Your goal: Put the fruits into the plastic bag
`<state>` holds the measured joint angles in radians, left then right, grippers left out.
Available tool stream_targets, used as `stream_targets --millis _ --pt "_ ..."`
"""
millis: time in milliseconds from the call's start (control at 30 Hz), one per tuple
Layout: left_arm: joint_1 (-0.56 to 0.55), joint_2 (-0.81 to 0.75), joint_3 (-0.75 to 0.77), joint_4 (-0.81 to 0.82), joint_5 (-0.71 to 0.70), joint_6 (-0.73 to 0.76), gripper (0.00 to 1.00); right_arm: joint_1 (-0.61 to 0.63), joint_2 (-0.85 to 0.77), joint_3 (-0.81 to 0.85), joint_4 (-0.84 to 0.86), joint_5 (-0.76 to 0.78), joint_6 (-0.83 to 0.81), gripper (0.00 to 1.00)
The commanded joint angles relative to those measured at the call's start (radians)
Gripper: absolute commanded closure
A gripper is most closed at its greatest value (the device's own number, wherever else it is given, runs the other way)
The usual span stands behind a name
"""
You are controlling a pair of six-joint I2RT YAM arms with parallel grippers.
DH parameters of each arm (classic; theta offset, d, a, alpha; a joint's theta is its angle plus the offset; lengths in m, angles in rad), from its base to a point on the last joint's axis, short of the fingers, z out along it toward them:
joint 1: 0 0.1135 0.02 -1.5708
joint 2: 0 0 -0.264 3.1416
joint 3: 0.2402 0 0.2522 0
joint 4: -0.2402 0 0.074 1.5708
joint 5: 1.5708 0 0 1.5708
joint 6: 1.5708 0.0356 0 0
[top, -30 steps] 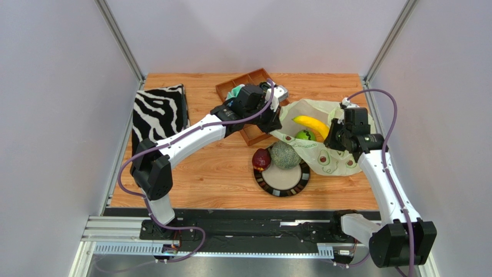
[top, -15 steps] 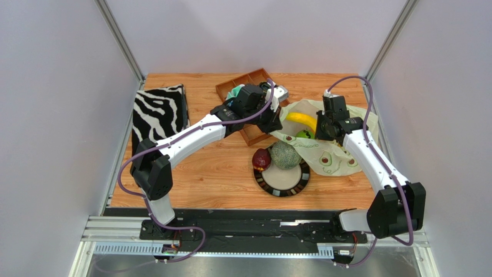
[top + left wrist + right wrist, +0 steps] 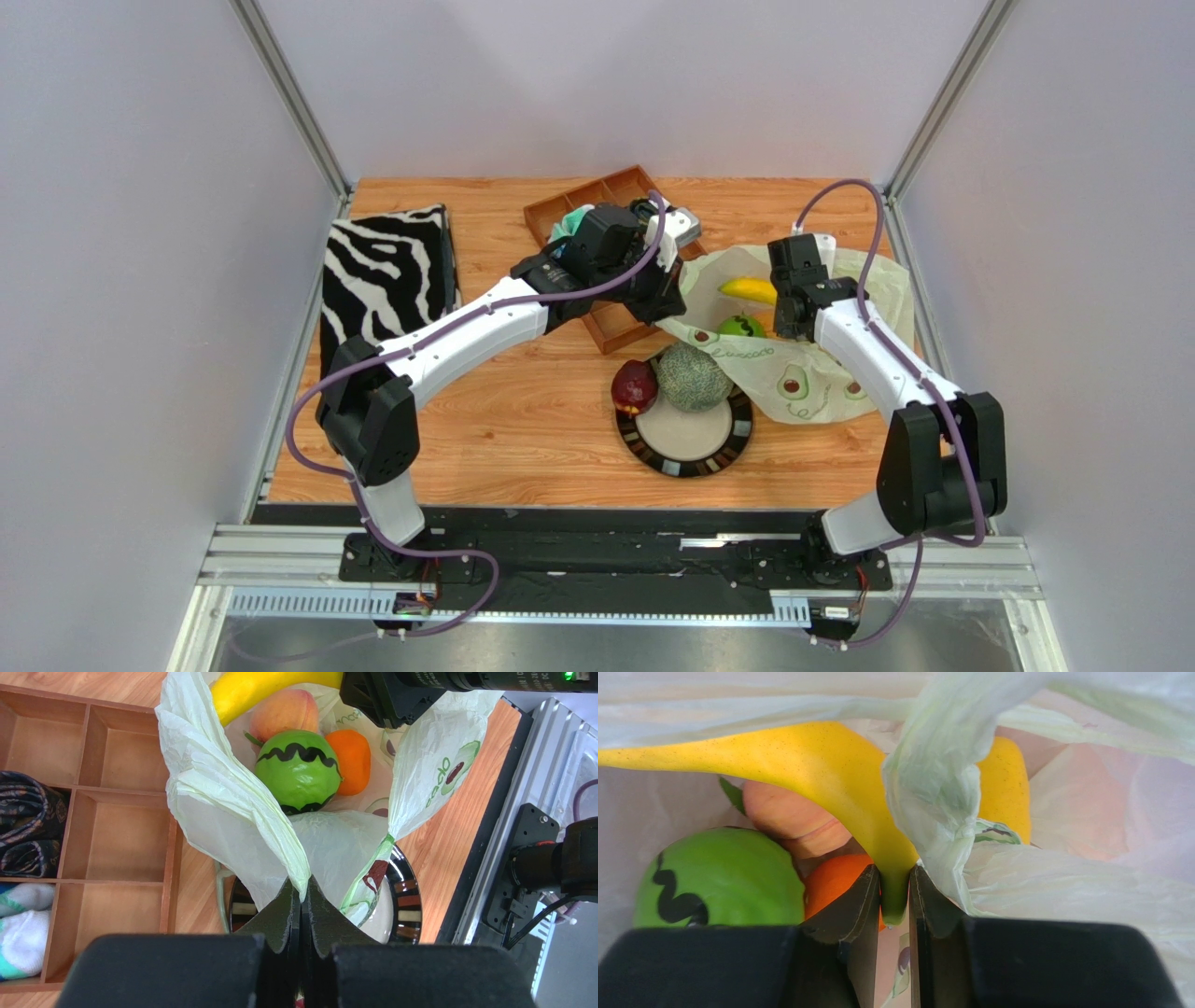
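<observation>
Fruits (image 3: 298,770) mostly lie in the plastic bag (image 3: 203,791) at the counter's (image 3: 491,420) 3 o'clock, left jaws pressed together on its rim, right jaws pinching the banana (image 3: 808,763) inside, perhaps not yet released, while melon (image 3: 694,375) and apple (image 3: 634,385) wait on the plate (image 3: 687,451) at its 8 o'clock.
</observation>
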<state>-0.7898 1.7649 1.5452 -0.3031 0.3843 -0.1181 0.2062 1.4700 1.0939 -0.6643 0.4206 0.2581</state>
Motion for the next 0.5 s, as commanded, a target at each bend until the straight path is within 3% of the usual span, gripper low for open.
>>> stream_targets --millis 0,133,233,267,367,467 --pt "0.001 -0.042 0.032 0.025 0.010 -0.011 1.00 -0.001 0.015 -0.003 0.049 0.121 0.021 0.99" --pt "0.001 -0.044 0.032 0.025 0.010 -0.009 1.00 -0.008 0.027 0.004 0.037 0.135 0.030 0.87" --pt "0.003 -0.042 0.033 0.025 0.010 -0.011 1.00 -0.013 0.021 0.001 0.035 0.095 0.035 0.69" --pt "0.003 -0.042 0.033 0.025 0.011 -0.011 1.00 -0.013 0.016 0.000 0.040 0.081 0.035 0.58" --pt "0.003 -0.042 0.033 0.025 0.011 -0.009 1.00 -0.011 -0.007 -0.005 0.049 0.037 0.043 0.43" --pt "0.003 -0.042 0.032 0.024 0.011 -0.011 1.00 -0.013 -0.027 -0.006 0.063 0.000 0.035 0.34"
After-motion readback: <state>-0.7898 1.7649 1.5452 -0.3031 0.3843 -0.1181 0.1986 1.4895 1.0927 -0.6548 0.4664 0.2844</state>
